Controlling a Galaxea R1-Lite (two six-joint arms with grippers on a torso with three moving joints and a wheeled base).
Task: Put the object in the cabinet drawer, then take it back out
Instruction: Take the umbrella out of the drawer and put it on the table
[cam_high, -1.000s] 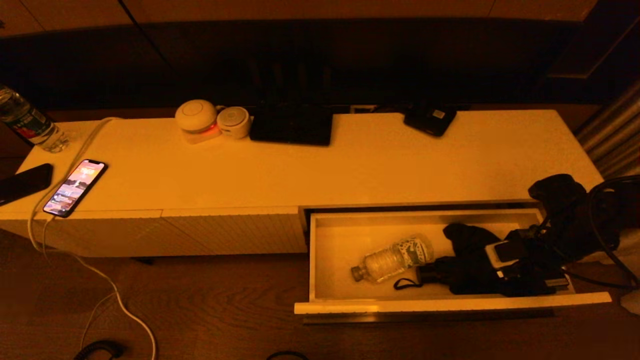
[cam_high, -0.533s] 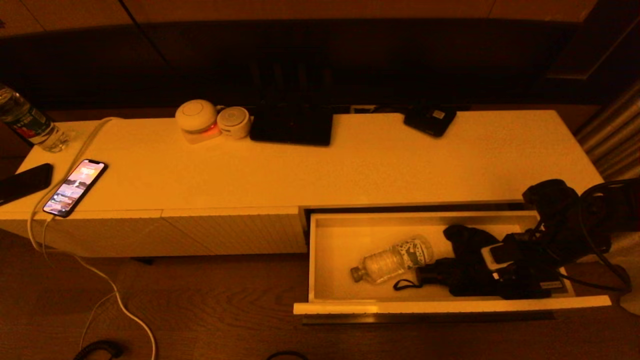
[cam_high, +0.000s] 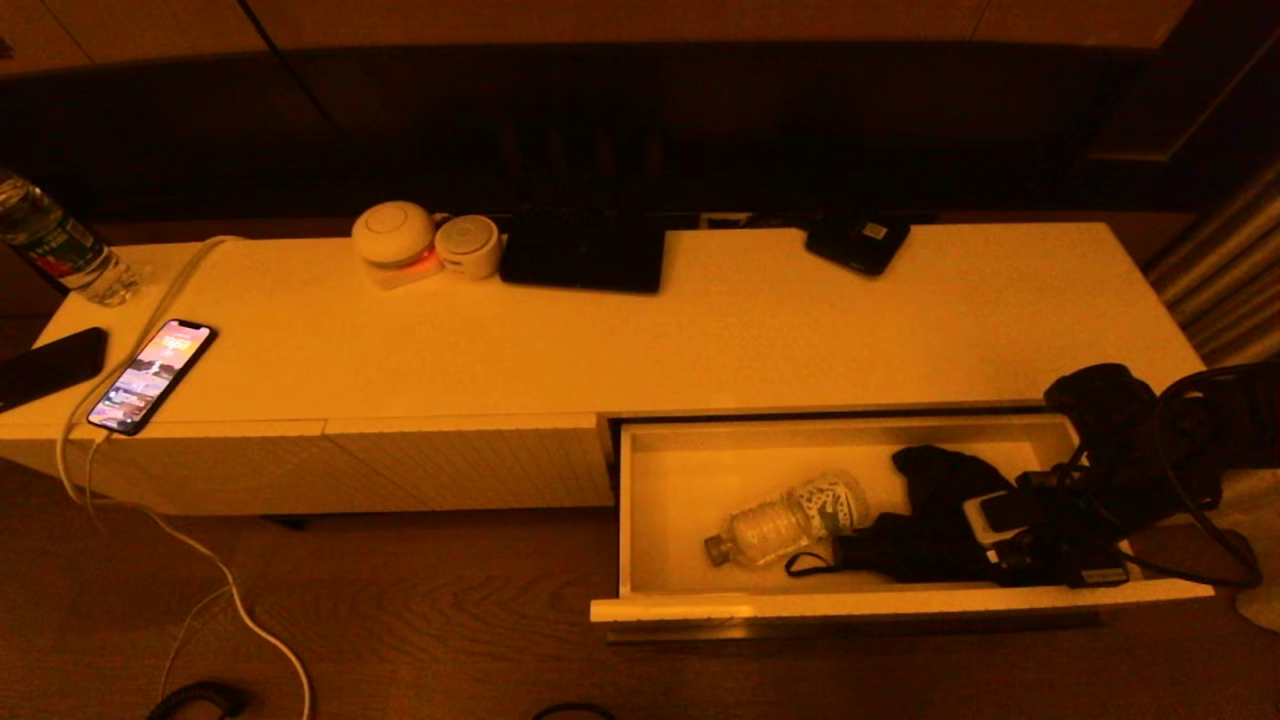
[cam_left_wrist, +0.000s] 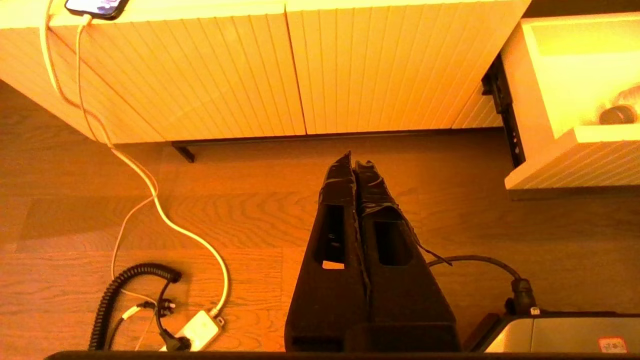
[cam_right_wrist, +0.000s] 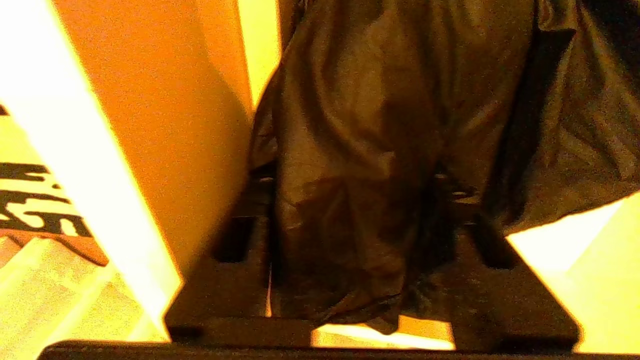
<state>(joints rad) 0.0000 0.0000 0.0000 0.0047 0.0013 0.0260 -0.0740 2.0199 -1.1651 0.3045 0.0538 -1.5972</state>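
Observation:
The cabinet drawer (cam_high: 900, 603) stands pulled out at the right of the low white cabinet; its ribbed front (cam_left_wrist: 575, 160) also shows in the left wrist view. Inside lies the object, a black folded umbrella (cam_high: 930, 520) with a wrist strap. My right gripper (cam_high: 1005, 560) is down in the drawer at the umbrella's right end. In the right wrist view my right gripper (cam_right_wrist: 357, 200) has the umbrella's dark fabric (cam_right_wrist: 360, 125) filling the gap, both fingers against it. My left gripper (cam_left_wrist: 354, 162) hangs shut and empty over the wooden floor, left of the drawer.
A clear plastic water bottle (cam_high: 785, 520) lies in the drawer just left of the umbrella. On the cabinet top are a lit phone (cam_high: 150, 375) on a white cable, two round white devices (cam_high: 395, 240) and dark boxes (cam_high: 583, 250). Cables and a charger (cam_left_wrist: 192, 330) lie on the floor.
My right gripper has sunk slightly lower into the drawer and its fingers have closed in on the umbrella. The left arm has not moved.

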